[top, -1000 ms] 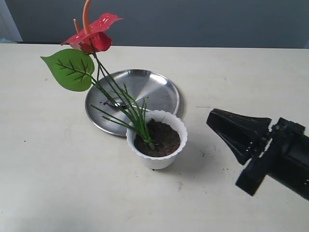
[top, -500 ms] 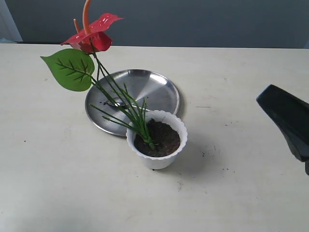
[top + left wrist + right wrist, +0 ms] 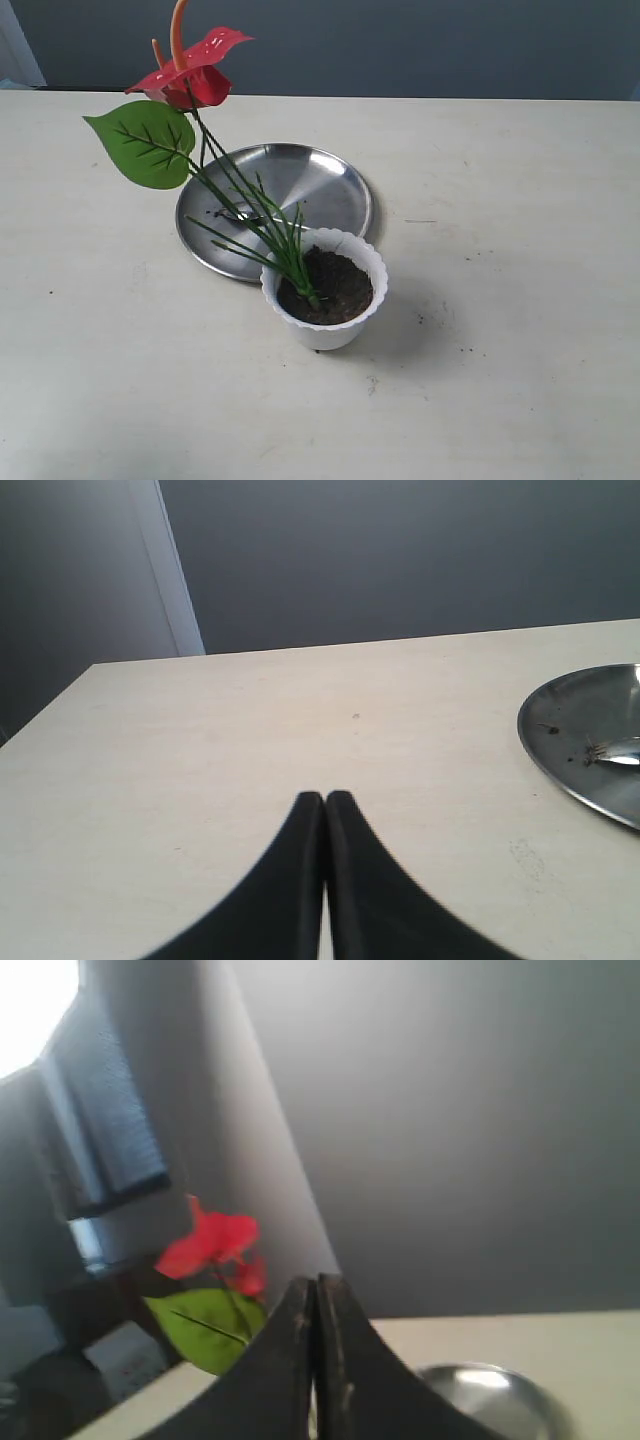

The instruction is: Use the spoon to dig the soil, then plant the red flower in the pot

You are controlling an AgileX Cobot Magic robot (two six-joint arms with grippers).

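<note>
The red flower [image 3: 190,75] stands planted in the white scalloped pot [image 3: 325,330], its green stems [image 3: 262,225] leaning back left out of the dark soil [image 3: 335,285]. Its green leaf [image 3: 145,145] hangs over the table. The spoon [image 3: 240,214] lies on the steel plate [image 3: 320,185], partly behind the stems. Neither arm shows in the exterior view. My left gripper [image 3: 325,798] is shut and empty, well above bare table, with the plate's edge [image 3: 585,745] and spoon bowl [image 3: 620,752] off to one side. My right gripper [image 3: 316,1282] is shut and empty, the flower [image 3: 212,1243] and plate [image 3: 495,1390] beyond it.
Soil crumbs [image 3: 467,350] are scattered on the cream table to the right of the pot. A dark wall runs behind the table's back edge [image 3: 450,97]. The left wrist view shows the table's corner [image 3: 95,667].
The right arm has drawn back to the right and left the exterior view entirely. The flower, pot, spoon and plate have not moved.
</note>
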